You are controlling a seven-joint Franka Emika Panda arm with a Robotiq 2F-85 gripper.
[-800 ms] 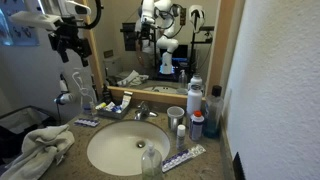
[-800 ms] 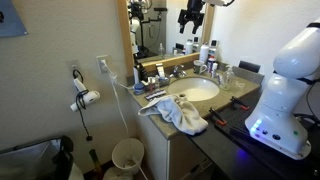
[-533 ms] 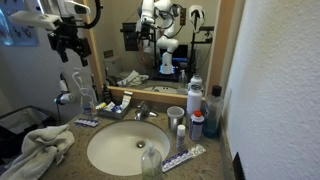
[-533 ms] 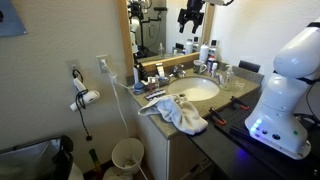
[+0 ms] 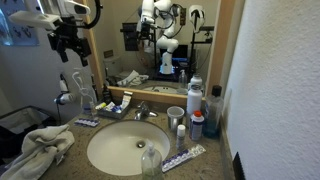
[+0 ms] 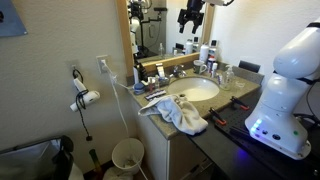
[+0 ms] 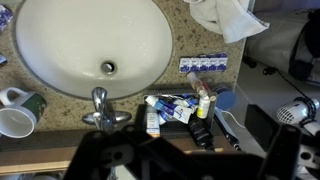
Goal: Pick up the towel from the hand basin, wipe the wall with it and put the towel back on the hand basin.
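The white crumpled towel (image 5: pixel 45 148) lies on the counter corner beside the oval hand basin (image 5: pixel 120 142). It shows in both exterior views (image 6: pixel 180 115) and at the top right of the wrist view (image 7: pixel 228 17). My gripper (image 5: pixel 66 44) hangs high above the counter in front of the mirror, well clear of the towel, open and empty. It also shows in an exterior view (image 6: pixel 192 18). In the wrist view its dark fingers (image 7: pixel 190 165) frame the bottom edge, above the basin (image 7: pixel 80 40). The pale wall (image 5: pixel 280 80) flanks the counter.
A faucet (image 5: pixel 140 110) and a tray of toiletries (image 7: pixel 175 108) stand behind the basin. Bottles and cups (image 5: pixel 195 110) crowd one side. A hair dryer (image 6: pixel 85 97) hangs on the wall, and a waste bin (image 6: pixel 127 155) stands on the floor. A white robot base (image 6: pixel 285 90) stands beside the counter.
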